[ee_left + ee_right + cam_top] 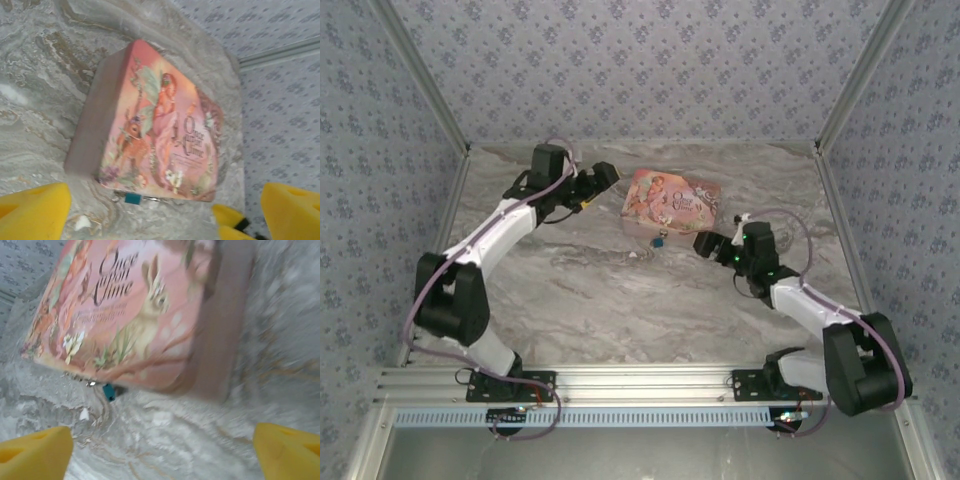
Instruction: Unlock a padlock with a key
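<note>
The padlock point(660, 240) is a tiny blue block at the near edge of the pink illustrated box point(670, 203). It shows in the left wrist view point(132, 198) and the right wrist view point(108, 391), with a thin silvery bit beside it. I cannot pick out the key for certain; a small white scrap point(84, 414) lies on the table close to the padlock. My left gripper point(605, 174) hovers left of the box, open point(165, 215) and holding nothing. My right gripper point(705, 243) is just right of the padlock, open point(162, 450) with bare table between its yellow fingers point(287, 450).
The marble-patterned table point(620, 300) is walled by patterned panels on three sides, with metal posts at the back corners. The pink box lies flat at the back centre. The right gripper's yellow fingertips point(230, 222) show in the left wrist view beside the box.
</note>
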